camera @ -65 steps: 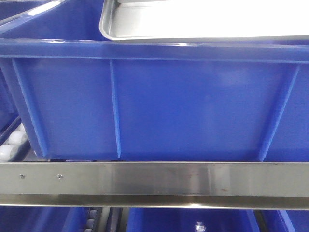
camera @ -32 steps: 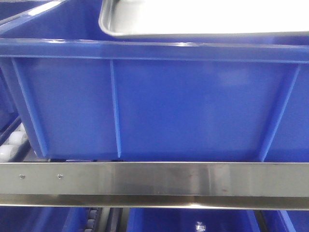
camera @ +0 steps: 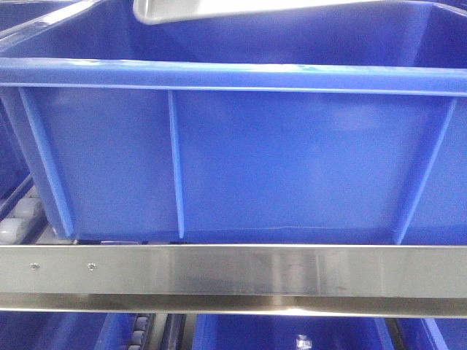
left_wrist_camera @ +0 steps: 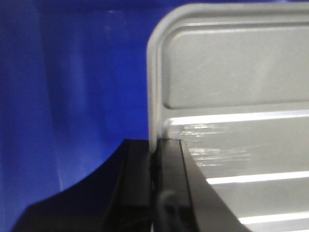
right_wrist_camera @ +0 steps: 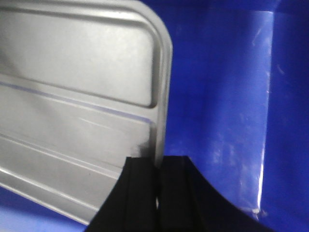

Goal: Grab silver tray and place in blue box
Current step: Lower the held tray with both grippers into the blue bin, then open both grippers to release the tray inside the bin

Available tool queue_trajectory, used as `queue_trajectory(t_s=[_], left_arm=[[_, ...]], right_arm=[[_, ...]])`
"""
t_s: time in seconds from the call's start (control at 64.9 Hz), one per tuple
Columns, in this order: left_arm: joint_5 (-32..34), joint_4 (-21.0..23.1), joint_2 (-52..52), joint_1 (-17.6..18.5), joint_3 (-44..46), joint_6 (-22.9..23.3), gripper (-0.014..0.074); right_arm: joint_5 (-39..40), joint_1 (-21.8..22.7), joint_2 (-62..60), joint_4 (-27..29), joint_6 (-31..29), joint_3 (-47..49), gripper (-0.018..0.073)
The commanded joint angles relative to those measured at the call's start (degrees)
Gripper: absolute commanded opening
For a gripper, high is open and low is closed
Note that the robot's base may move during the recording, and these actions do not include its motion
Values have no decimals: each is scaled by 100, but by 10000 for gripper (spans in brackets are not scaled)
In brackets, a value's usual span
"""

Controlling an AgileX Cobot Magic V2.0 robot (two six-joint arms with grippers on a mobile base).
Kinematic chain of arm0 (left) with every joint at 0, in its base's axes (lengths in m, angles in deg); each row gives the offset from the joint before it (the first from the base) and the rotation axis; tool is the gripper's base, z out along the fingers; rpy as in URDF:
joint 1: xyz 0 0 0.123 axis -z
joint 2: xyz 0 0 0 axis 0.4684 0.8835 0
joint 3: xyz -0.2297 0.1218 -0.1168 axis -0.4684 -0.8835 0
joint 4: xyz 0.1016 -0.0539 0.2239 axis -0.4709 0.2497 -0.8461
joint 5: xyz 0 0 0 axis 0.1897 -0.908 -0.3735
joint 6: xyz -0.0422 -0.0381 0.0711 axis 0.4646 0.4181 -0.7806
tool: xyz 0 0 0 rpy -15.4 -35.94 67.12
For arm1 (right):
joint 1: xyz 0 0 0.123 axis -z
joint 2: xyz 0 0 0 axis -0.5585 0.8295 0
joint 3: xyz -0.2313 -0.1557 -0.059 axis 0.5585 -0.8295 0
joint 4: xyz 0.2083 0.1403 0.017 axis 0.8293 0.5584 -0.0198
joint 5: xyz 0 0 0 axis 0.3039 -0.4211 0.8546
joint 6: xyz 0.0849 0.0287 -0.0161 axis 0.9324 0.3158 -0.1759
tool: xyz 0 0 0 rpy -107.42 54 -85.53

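Metal fills both wrist views: the tray (left_wrist_camera: pixel 241 87) is a shallow sheet of shiny silver steel with rounded corners, a rolled rim and long raised ridges pressed across its floor, which carries fine scuffs and bright streaks of glare. The left end effector (left_wrist_camera: pixel 155 147) is clenched on one side rim just below a corner, its flat black fingers (left_wrist_camera: pixel 135 183) pressed against either face of the thin edge. The right end effector (right_wrist_camera: pixel 157 166) grasps the other side rim in the same way, with the rim rising out of the narrow slit between its black fingers (right_wrist_camera: pixel 178 193).

The tray hangs between the two arms over the open box (camera: pixel 292 160), with glossy blue wall behind it in both wrist views. From the front only a curved silver corner shows at the top edge, above the near rim. Whether the tray touches the floor of the box cannot be told.

The box is deep, smooth blue plastic with a thick rim and slim vertical ribs down its near wall. It stands behind a brushed steel rail (camera: pixel 233 270), with pale rollers (camera: pixel 18 219) at the left and more blue plastic (camera: pixel 277 332) below
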Motion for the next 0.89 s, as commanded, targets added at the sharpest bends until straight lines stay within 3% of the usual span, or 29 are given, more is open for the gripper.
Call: queue_trajectory(t_s=[0.0,0.339,0.709,0.879], left_arm=[[360,13,137,-261,254,-332,-96],[360,196,1491,-352,1058,-346,-96],[188,208,2417,-352,1561,-346,-90],[159,208,2526,-352,1561,-359,-3]], right_arm=[[363,66,326,-201,-69,465,57],[507,207,1770,-707,-69,787,57],[664,531,2475,-765,-69,787,57],[693,531,2479,-818,-69,787,60]])
